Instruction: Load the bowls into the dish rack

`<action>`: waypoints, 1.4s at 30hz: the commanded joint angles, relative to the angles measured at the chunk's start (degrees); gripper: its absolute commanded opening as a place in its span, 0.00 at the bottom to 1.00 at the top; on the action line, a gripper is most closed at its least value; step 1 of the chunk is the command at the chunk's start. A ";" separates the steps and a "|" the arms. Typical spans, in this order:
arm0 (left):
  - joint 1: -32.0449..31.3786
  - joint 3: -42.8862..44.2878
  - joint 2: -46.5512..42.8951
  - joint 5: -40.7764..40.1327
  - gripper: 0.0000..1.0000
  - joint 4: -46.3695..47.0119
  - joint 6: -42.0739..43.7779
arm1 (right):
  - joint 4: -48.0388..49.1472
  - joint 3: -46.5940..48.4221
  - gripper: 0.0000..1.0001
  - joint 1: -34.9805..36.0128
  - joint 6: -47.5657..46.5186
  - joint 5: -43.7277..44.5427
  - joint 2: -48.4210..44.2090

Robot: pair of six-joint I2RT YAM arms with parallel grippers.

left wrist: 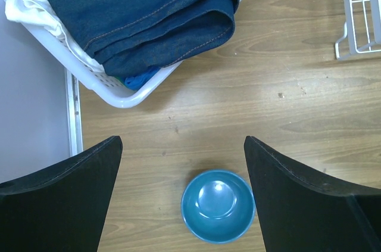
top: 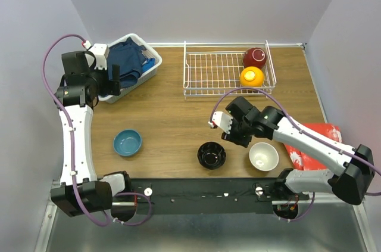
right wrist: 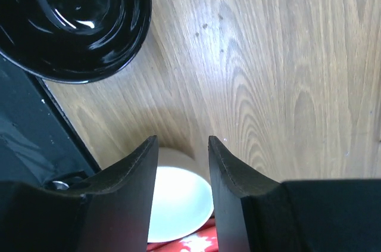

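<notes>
Right claw [right wrist: 181,142] hangs narrowly parted, empty, above white bowl [right wrist: 178,204] rim.
Left claw [left wrist: 183,142], far left, stands wide and empty.

White basket [top: 144,78] of jeans [top: 126,58]; red packet [top: 326,133]

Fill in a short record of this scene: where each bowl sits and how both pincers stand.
in white wire dish rack: glossy maroon round bowl; orange round bowl
on wooden table: blue round bowl; glossy black round bowl; white round bowl
left pincer: open, empty, near white plastic basket
right pincer: jaws apart, nothing visibly held, over white round bowl's rim
</notes>
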 commanded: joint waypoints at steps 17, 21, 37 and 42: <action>-1.89 0.56 3.05 -2.20 0.91 1.33 0.44 | -7.22 9.75 0.45 7.92 -31.77 -18.92 7.30; -1.89 0.30 2.43 -1.94 0.91 0.54 0.53 | -7.83 9.13 0.43 11.18 -35.29 -19.27 9.68; -1.98 -1.64 -0.82 -0.62 0.91 -1.92 2.90 | 0.34 0.78 0.43 17.69 -32.66 -14.44 12.31; -1.97 -2.25 -1.70 -0.36 0.91 -2.53 3.70 | 3.42 0.60 0.41 18.39 -32.39 -13.65 14.34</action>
